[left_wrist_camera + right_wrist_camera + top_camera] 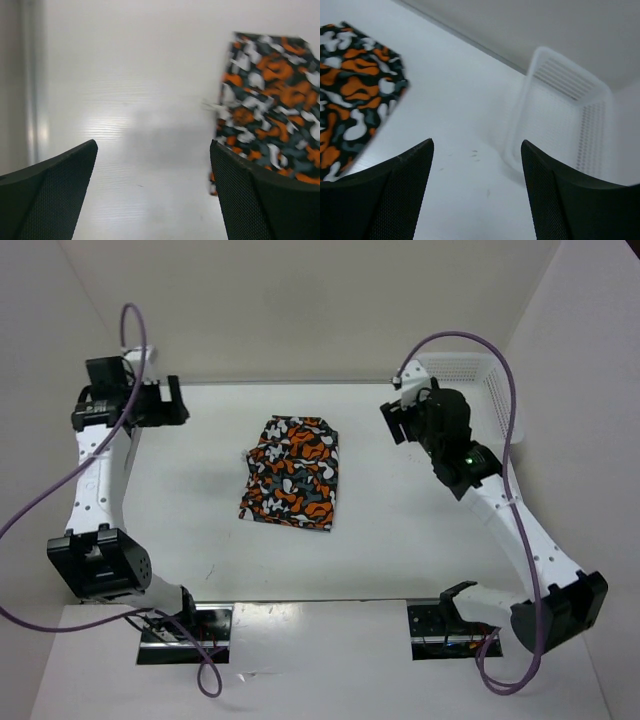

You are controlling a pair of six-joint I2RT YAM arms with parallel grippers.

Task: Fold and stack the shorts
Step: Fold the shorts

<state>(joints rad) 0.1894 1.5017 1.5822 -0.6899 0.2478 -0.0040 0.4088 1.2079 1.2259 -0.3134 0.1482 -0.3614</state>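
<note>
Top view: whole folded shorts on desk | wrist views: only their edges | left hand wide, empty | right hand wide, empty

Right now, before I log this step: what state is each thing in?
shorts: folded, lying flat, not gripped.
basket: upright, at the far right corner.
left pincer: open, empty, left of the shorts.
right pincer: open, empty, between shorts and basket.
</note>
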